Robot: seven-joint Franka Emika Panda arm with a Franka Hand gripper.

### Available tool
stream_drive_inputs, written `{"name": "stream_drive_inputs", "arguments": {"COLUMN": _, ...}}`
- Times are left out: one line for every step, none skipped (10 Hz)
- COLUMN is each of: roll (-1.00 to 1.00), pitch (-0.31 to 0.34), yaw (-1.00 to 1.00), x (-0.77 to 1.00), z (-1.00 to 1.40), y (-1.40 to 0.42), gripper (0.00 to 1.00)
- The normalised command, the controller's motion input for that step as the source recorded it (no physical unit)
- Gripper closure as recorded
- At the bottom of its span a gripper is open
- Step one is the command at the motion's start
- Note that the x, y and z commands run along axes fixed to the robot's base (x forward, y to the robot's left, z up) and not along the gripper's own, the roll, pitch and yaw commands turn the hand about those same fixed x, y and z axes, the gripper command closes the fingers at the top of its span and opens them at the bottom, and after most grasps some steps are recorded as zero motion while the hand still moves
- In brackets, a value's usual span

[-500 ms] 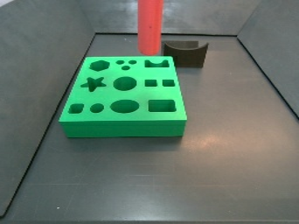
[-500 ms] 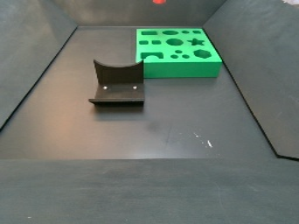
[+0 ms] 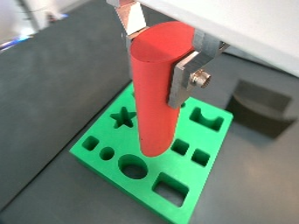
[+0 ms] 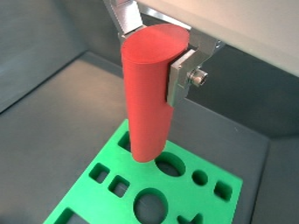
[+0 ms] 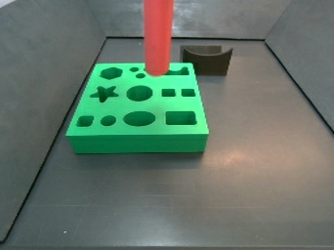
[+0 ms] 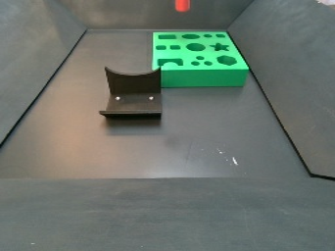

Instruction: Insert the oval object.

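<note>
Gripper (image 3: 159, 54) is clamped on the peg (image 3: 155, 96) near its top, silver fingers (image 3: 187, 77) on both sides; peg hangs upright over the green block (image 5: 141, 109), tip above the area between the middle and front rows of holes, not in any.

Risks:
- Oval hole (image 5: 139, 119) sits in the front row, so the tip looks off target; descending here lands it on the block face or a wrong cutout.
- Oval needs yaw alignment; mismatch jams at the rim.
- Long peg, high grip: contact could tilt it in the pads.

Dark block (image 5: 209, 58) beyond is well clear.
</note>
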Motion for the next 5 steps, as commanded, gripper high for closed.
{"name": "stream_drive_inputs", "arguments": {"roll": 0.00, "pitch": 0.000, "yaw": -1.00, "x": 0.00, "z": -0.24, "y": 0.00, "gripper": 1.00}}
{"name": "stream_drive_inputs", "arguments": {"roll": 0.00, "pitch": 0.000, "yaw": -1.00, "x": 0.00, "z": -0.17, "y": 0.00, "gripper": 1.00}}
{"name": "stream_drive_inputs", "arguments": {"roll": 0.00, "pitch": 0.000, "yaw": -1.00, "x": 0.00, "z": -0.10, "y": -0.03, "gripper": 1.00}}
{"name": "stream_drive_inputs", "arguments": {"roll": 0.02, "pitch": 0.000, "yaw": -1.00, "x": 0.00, "z": -0.01, "y": -0.08, "gripper": 1.00}}
{"name": "stream_drive_inputs", "arguments": {"roll": 0.02, "pitch": 0.000, "yaw": -0.99, "x": 0.00, "z": -0.02, "y": -0.13, "gripper": 1.00}}
